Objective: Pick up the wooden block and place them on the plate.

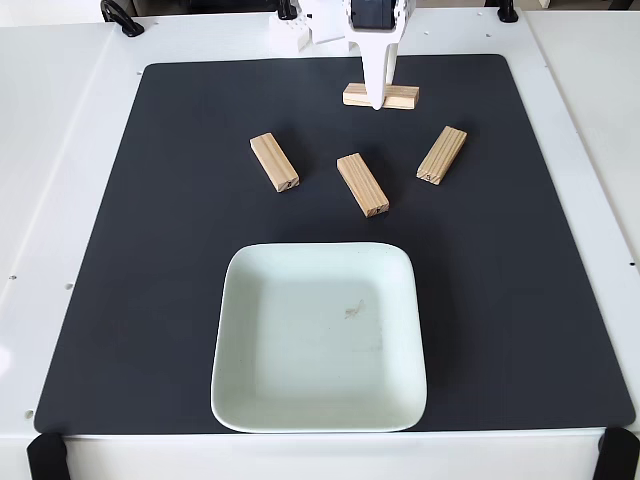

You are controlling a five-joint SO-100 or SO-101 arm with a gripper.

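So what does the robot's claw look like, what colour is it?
The gripper is white plastic. A long, narrow white finger tapers to a point. Above it sits a boxy black part in a white frame, with black cables at the table's far edge.

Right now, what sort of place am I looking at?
Probably a tabletop robot practice bench: a white table with a black mat, four small wooden blocks laid out, a pale green plate, and a white robot gripper.

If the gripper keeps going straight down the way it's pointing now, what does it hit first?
The gripper points down at the far wooden block, seen crosswise at the top of the black mat. Whether that block or the mat comes first can't be told; the fingers may already be touching or holding the block, depth is unclear here.
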